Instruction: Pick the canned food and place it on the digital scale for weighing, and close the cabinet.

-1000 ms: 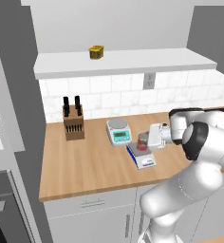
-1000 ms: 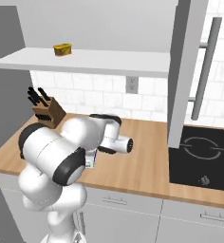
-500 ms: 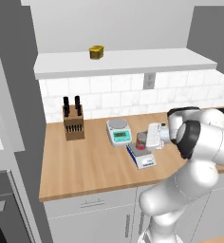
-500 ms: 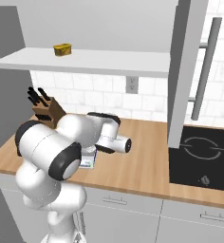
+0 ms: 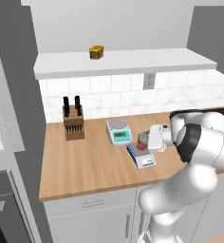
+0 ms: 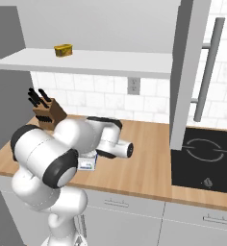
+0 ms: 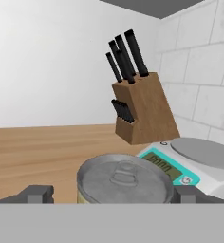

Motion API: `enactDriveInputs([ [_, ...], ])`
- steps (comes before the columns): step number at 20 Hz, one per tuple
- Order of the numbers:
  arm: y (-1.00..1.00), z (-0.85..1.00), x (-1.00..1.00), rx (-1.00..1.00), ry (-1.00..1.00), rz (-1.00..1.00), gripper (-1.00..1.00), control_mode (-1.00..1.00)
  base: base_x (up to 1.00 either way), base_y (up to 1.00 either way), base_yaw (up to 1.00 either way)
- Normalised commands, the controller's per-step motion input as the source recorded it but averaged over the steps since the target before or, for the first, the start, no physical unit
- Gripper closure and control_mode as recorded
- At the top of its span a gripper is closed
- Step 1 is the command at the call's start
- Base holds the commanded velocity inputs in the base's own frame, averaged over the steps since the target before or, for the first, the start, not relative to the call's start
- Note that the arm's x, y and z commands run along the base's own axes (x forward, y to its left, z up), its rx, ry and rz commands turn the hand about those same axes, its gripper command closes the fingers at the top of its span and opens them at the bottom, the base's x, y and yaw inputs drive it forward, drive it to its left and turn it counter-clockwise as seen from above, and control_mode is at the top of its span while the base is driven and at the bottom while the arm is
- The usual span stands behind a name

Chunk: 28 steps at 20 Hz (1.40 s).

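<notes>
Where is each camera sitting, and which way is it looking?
Left base view: behind the arm on its left, looking down at the counter; the white arm rises at lower right toward the canned food on the digital scale.
Right base view: behind on the right, facing the counter; the arm's white body fills lower left.
Hand view: on the hand, looking along the open jaws, can lid between them.
Shared: the knife block shows in all three.

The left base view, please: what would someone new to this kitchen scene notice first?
Probably the big white arm reaching over the wooden counter, its gripper open around the red canned food standing on the digital scale. Next, the knife block by the tiled wall, and the yellow container alone on the shelf above.
</notes>
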Motion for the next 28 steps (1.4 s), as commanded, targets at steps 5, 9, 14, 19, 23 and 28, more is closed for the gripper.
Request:
enactDriveInputs([
  [5,-0.04,0.0,0.0,0.0,-0.03,-0.03,-1.0,-1.0,0.0,0.0,0.0],
  [9,-0.04,0.0,0.0,0.0,-0.05,-0.03,-1.0,-1.0,0.0,0.0,0.0],
  [14,0.0,0.11,-0.08,0.0,-0.09,-0.02,-1.0,-1.0,0.0,0.0,0.0],
  [19,0.0,0.46,-0.33,0.0,-0.14,-0.06,-1.0,-1.0,0.0,0.0,0.0],
  [23,-0.01,0.62,-0.49,0.0,-0.18,-0.1,-1.0,-1.0,0.0,0.0,0.0],
  [28,-0.27,0.66,-0.61,0.02,-0.31,-0.13,-1.0,-1.0,0.0,0.0,0.0],
])
